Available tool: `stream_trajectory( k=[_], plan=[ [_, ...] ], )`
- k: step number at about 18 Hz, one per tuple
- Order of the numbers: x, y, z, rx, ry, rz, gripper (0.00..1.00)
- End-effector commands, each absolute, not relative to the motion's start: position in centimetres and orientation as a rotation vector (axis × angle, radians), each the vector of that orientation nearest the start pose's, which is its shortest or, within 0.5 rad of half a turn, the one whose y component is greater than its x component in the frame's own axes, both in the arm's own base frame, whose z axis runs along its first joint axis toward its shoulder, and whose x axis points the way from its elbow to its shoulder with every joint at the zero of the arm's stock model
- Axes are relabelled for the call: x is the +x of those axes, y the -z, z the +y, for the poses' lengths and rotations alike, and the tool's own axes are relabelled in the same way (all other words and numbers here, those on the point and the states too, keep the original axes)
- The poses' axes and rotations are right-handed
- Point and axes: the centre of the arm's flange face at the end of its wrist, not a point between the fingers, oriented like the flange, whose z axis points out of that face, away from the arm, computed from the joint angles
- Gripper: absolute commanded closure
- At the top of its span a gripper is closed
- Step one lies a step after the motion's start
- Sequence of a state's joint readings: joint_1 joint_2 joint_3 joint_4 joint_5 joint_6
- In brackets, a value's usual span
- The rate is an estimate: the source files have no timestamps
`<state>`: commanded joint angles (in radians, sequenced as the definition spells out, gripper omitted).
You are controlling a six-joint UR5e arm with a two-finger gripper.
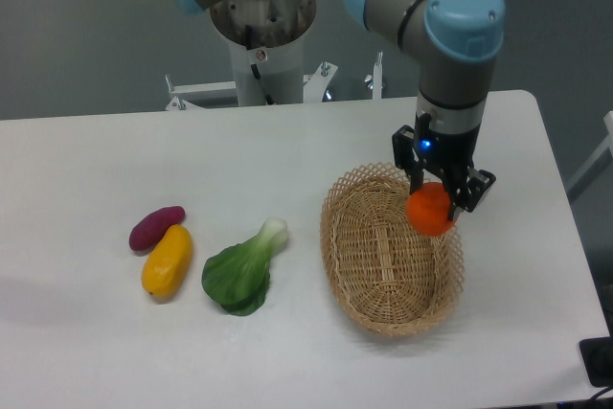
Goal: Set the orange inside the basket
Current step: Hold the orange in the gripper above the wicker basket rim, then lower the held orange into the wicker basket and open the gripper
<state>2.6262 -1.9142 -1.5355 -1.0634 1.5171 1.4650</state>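
Smooth round orange (430, 210) is pinched by the hand (438, 203) over the oval woven wicker basket (390, 248), lacy-rimmed; right rim partly hidden behind fruit.

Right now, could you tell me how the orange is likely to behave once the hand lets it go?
Being round and smooth, the orange will probably roll. The basket's raised rim should likely contain it.
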Motion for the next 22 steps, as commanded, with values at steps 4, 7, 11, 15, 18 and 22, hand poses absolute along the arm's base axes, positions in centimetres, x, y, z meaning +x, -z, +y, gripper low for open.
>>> stream_trajectory(
  k=[4,7,11,15,18,22],
  plan=[
    [-48.8,-31.9,44.3,-2.951,-0.293,0.283,0.44],
    [-48.1,-28.5,46.3,-2.945,-0.265,0.051,0.43],
    [-47.3,-26.9,47.5,-2.954,-0.223,-0.005,0.42],
    [-46.7,-25.0,48.2,-2.971,-0.189,0.026,0.42],
    [-46.6,-24.2,48.3,-2.98,-0.175,0.03,0.42],
    [-46.1,-23.3,48.6,-2.979,-0.173,0.036,0.36]
  ],
)
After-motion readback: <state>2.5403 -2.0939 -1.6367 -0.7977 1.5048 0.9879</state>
